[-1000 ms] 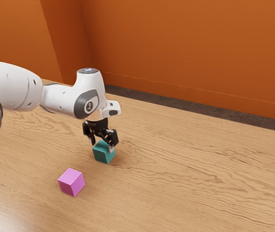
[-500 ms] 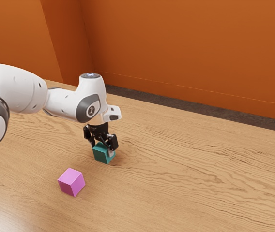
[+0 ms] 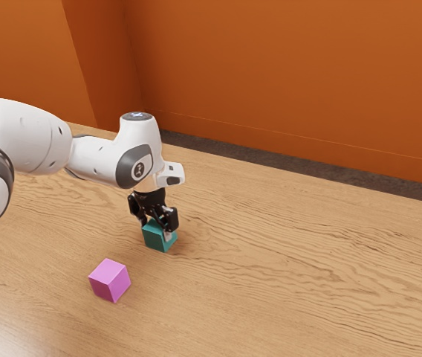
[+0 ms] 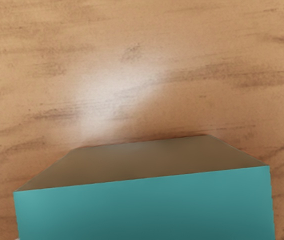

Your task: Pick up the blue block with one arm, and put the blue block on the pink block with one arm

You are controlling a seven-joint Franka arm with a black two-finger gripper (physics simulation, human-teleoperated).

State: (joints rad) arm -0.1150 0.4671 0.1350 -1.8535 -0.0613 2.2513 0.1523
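Item, gripper (image 3: 160, 220): is gripping the blue block (image 3: 159, 238) from two sides, the block sitting on the table (image 3: 307, 253) directly under the hand, with the pink block (image 3: 109, 280) lying near, toward the exterior view's lower left.

Teal block (image 4: 144, 207) flat on wood table (image 4: 37, 55). Its shadow (image 4: 142, 160) touches the block's edge at block's 12 o'clock, with a pale glare patch (image 4: 114, 92) beyond, toward 11.
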